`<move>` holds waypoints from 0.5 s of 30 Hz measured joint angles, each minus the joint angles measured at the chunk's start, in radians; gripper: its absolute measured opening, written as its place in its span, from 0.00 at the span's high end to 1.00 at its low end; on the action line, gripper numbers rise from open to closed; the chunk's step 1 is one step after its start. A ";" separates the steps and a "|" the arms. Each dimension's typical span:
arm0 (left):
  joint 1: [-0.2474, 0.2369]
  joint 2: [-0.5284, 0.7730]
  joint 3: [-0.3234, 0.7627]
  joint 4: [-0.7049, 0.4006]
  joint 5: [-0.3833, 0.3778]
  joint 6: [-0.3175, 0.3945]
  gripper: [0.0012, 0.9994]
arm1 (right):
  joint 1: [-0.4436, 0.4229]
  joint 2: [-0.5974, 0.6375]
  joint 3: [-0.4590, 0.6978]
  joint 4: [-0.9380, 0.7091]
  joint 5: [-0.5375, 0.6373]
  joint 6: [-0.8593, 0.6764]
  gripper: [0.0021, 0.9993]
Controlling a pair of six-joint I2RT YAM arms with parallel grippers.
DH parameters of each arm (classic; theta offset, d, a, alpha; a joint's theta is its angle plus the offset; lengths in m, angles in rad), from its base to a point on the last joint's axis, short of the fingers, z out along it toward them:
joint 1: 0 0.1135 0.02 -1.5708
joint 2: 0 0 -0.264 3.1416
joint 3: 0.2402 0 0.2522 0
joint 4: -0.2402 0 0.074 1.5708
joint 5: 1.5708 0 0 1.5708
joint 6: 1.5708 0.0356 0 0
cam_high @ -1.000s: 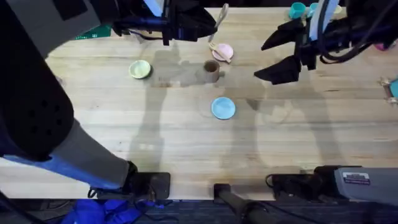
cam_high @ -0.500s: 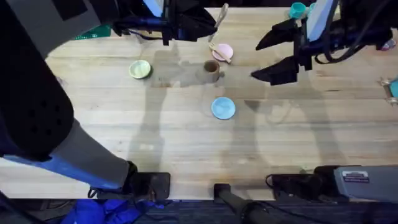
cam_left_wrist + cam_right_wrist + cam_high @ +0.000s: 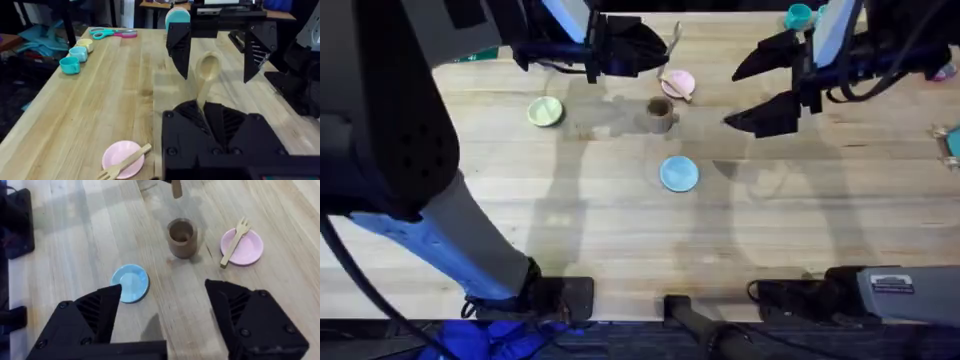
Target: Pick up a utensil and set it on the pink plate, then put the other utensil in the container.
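My left gripper (image 3: 657, 47) is shut on the handle of the wooden spoon (image 3: 672, 38) and holds it in the air at the far side, just beyond the pink plate (image 3: 680, 84). In the left wrist view the spoon (image 3: 207, 69) stands up from my left gripper (image 3: 202, 107). The wooden fork (image 3: 234, 244) lies across the pink plate (image 3: 245, 247). Beside it stands the tan-brown container (image 3: 181, 238), upright. My right gripper (image 3: 760, 88) hovers open and holds nothing, to the right of the container (image 3: 660, 114).
A light blue plate (image 3: 679, 173) lies nearer than the container and a yellow-green plate (image 3: 545, 111) to its left. Small cups (image 3: 70, 64) and scissors (image 3: 112, 33) sit near the far right table edge. The near half of the table is bare wood.
My left gripper has come down a little with the spoon, closer to the pink plate. The right arm moved slightly left a second ago and has held still since.
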 joint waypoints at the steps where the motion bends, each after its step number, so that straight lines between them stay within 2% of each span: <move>1: 0.000 0.000 0.000 0.000 0.001 0.000 0.96 | 0.000 0.000 0.000 0.000 0.000 0.000 0.00; 15: 0.000 0.092 0.000 0.003 0.006 0.024 0.96 | 0.000 0.000 0.000 0.001 0.000 0.000 0.00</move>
